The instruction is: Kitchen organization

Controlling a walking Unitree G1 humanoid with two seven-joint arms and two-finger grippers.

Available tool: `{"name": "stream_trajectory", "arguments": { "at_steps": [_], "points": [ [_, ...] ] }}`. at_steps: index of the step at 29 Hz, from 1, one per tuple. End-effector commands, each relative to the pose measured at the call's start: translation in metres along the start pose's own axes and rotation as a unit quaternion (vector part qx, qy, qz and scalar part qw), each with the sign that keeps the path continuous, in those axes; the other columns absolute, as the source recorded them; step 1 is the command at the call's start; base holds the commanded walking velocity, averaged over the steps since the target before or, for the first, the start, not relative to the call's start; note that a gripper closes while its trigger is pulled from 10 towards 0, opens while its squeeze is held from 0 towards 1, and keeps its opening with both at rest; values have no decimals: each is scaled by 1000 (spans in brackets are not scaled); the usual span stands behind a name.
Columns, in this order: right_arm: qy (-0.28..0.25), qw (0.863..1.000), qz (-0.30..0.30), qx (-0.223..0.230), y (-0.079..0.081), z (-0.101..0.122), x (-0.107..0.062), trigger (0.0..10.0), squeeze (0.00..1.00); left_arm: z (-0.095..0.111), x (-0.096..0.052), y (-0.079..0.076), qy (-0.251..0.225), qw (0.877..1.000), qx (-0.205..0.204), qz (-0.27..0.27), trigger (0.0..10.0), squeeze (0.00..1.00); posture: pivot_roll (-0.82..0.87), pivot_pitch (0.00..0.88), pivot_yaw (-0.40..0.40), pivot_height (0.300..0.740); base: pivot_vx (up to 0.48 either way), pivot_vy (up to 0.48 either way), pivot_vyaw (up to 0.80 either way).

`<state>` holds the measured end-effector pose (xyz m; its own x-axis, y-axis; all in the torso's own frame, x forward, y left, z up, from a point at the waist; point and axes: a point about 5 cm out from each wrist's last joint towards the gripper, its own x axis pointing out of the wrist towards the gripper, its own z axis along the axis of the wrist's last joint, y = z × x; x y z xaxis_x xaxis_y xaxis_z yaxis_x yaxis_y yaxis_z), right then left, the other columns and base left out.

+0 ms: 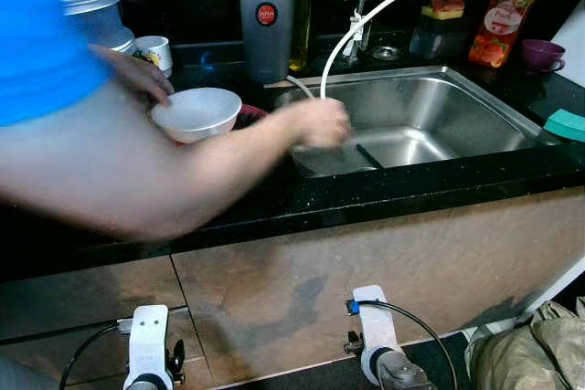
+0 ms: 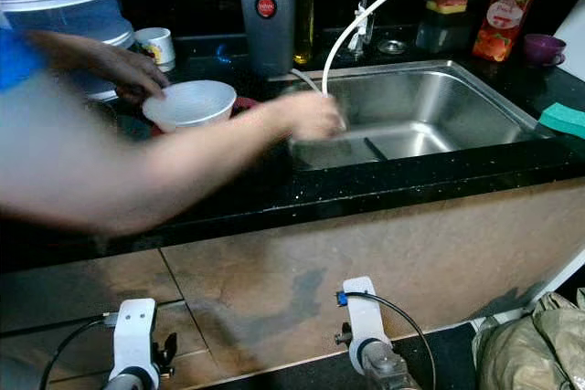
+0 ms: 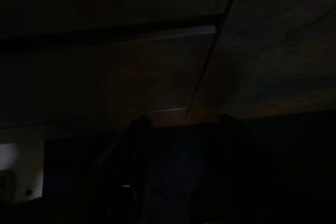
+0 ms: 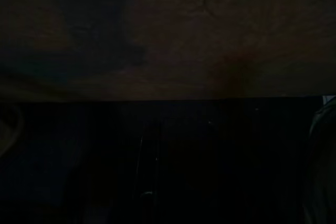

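Both arms hung idle below the black surface (image 1: 430,191), in front of the brown cabinet face under the steel sink (image 1: 430,121). The head views showed the lit kitchen, while the wrist views were very dark: in the left wrist view the left pincer (image 3: 181,145) appeared as two dim black fingers standing apart with nothing between them, and in the right wrist view the right pincer's fingers could not be made out, so its state could not be told. A person in a blue sleeve reached across: one blurred hand (image 1: 320,122) was at the sink's left rim beside the white hose (image 1: 366,20), the other hand (image 1: 137,72) touched a white bowl (image 1: 196,112) resting on the surface left of the sink. Behind the sink stood a grey dispenser (image 1: 266,20) with a round red label, its writing too small to read, and a red-orange pouch bottle (image 1: 501,23) whose label was likewise unreadable.
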<state>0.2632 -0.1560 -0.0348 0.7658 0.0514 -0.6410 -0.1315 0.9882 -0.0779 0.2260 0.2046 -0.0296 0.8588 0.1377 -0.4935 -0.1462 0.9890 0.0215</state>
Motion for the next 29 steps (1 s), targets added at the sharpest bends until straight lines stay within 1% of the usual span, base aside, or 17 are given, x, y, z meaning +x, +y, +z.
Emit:
{"name": "stream_trajectory", "arguments": {
  "at_steps": [1,5,9,11,16,17,20,23,28,29],
  "points": [
    [13,1000,3,3,3,-6,-1,10000,0,-4,0,6,13,1000,5,10,10000,0,28,69,-6,740,0,0,0],
    [12,1000,3,1,3,-6,-1,10000,0,-2,0,9,9,1000,4,13,10000,0,25,69,3,740,0,0,0],
    [10,1000,2,-2,3,-6,-1,10000,0,-6,-1,10,15,1000,5,13,10000,0,16,66,8,740,0,0,0],
    [9,1000,3,-5,0,-5,-1,10000,0,-4,0,8,15,1000,6,11,10000,0,16,72,-9,740,0,0,0],
    [8,1000,8,-10,0,-5,-1,10000,0,-1,2,6,11,1000,3,12,10000,0,19,69,-9,740,0,0,0],
    [8,1000,8,-10,1,-4,-1,10000,0,-2,2,7,11,1000,4,12,10000,0,16,73,6,740,0,0,0],
    [8,1000,8,-9,1,-4,0,10000,0,-3,1,7,15,1000,7,10,10000,0,15,73,7,740,0,0,0],
    [12,1000,3,5,0,-4,0,10000,0,-5,0,6,16,1000,7,10,10000,0,22,69,-10,740,0,0,0],
    [17,1000,7,-12,1,-5,0,10000,0,-4,-1,10,14,1000,0,20,10000,0,35,71,-14,740,0,0,0],
    [17,1000,7,-12,1,-4,0,10000,0,-5,-1,12,15,1000,0,22,10000,0,29,74,-2,740,0,0,0]
  ]
}}
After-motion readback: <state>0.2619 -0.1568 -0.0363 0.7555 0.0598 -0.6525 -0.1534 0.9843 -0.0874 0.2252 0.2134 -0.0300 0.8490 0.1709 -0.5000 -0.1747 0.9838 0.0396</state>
